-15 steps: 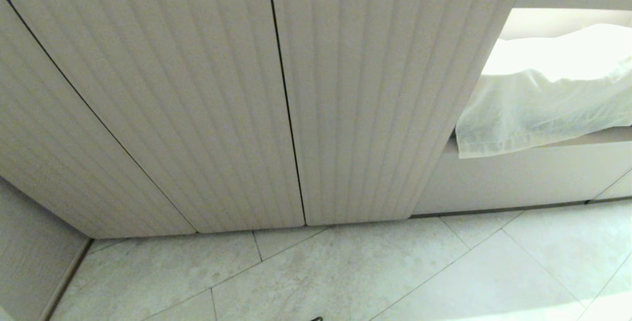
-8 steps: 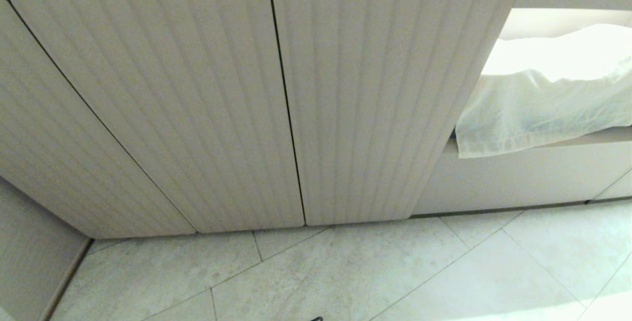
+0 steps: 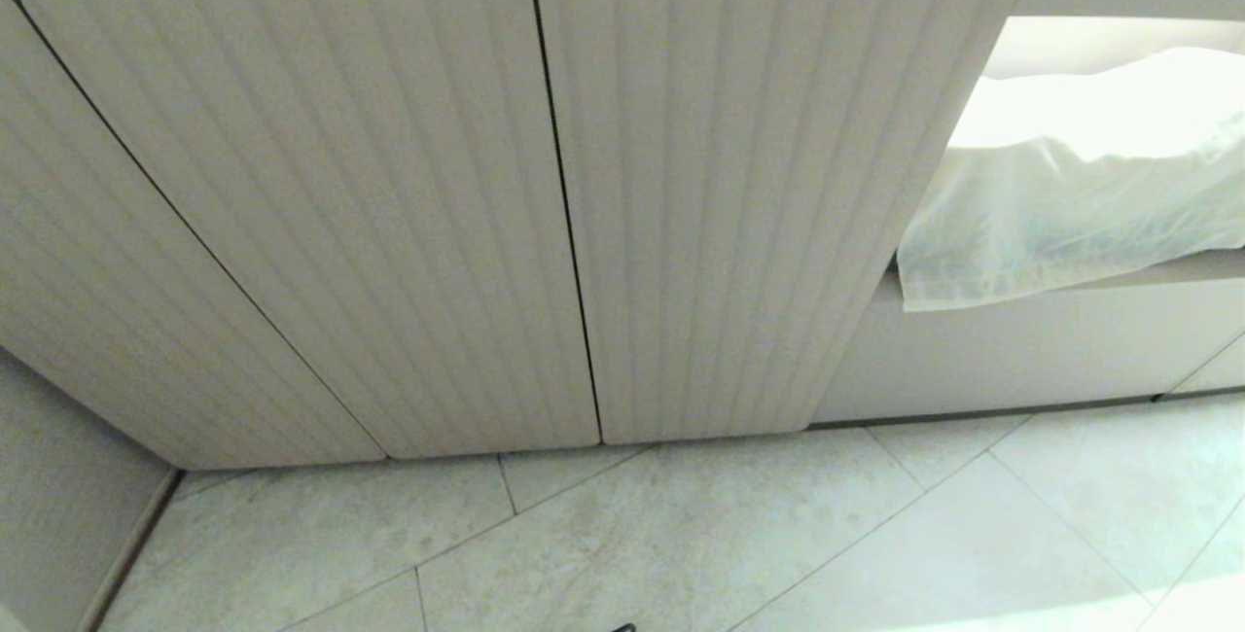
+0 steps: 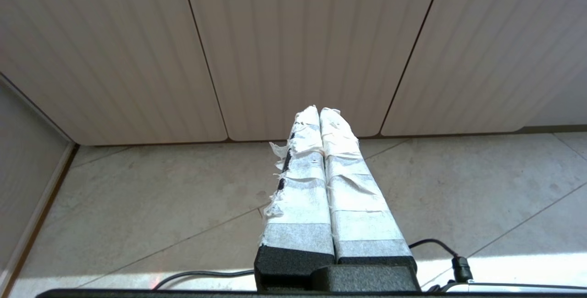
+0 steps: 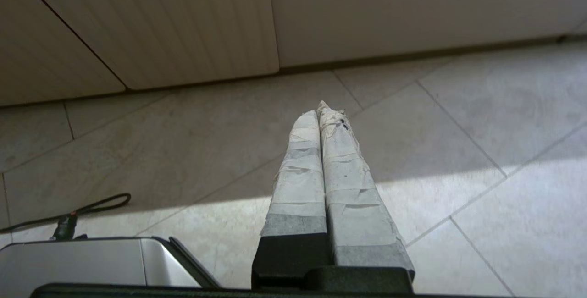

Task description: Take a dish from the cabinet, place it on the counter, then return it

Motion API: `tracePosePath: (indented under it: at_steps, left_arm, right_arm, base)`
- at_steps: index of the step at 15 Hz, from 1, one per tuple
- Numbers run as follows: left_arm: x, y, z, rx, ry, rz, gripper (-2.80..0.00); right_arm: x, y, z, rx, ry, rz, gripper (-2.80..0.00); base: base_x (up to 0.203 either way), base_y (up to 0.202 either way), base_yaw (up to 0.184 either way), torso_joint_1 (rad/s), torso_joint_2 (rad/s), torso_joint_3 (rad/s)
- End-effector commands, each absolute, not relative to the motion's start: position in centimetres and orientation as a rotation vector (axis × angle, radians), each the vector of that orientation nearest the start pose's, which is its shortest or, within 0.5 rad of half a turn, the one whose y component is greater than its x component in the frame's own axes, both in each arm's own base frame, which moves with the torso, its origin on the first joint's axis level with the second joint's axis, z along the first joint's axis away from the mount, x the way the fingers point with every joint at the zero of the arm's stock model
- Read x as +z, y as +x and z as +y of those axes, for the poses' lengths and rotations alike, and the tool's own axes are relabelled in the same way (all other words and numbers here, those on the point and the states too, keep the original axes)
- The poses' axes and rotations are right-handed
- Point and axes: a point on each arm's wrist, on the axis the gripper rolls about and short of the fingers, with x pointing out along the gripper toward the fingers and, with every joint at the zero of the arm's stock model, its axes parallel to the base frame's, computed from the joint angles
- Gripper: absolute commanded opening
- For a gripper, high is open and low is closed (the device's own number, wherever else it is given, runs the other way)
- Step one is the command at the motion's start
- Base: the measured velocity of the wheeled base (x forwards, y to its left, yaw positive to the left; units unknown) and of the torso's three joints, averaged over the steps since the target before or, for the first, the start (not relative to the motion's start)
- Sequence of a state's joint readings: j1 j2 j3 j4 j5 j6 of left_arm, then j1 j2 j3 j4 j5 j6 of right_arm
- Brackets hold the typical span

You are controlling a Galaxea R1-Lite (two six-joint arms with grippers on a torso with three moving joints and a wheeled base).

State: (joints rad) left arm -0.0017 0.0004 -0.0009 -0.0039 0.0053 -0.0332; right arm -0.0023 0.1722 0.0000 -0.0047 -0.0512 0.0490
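You face the cabinet (image 3: 545, 185), its ribbed doors shut above a pale tiled floor (image 3: 739, 535); no dish shows. Both the left gripper (image 4: 319, 112) and right gripper (image 5: 321, 111) hang pressed closed, empty.

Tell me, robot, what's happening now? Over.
Left end effector shut, empty. Right end effector shut, empty, low over floor. Cabinet doors closed, dish not in view. Nothing blocking.
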Motion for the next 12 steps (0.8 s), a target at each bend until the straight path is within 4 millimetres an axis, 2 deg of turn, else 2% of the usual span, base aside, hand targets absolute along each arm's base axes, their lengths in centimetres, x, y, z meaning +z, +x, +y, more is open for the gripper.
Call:
tracePosePath:
  at_steps: [1, 4, 12]
  left_arm:
    - [7.64, -2.29, 0.02, 0.004, -0.034, -0.006, -2.8]
    - [7.61, -2.28, 0.01, 0.003, -0.034, -0.005, -2.8]
    - [7.62, -2.29, 0.02, 0.004, -0.034, -0.006, -2.8]
  right_arm:
    - [7.77, -1.59, -0.08, -0.046, 0.035, 0.084, -2.8]
    - [7.61, -2.21, -0.08, -0.04, 0.035, 0.005, -2.8]
    - [7.6, -2.28, -0.08, -0.04, 0.03, -0.005, -2.8]
  base:
    - [0.0, 0.0, 0.0, 0.0, 0.0, 0.0]
    - [0.0, 0.0, 0.0, 0.0, 0.0, 0.0]
    - [0.0, 0.0, 0.0, 0.0, 0.0, 0.0]
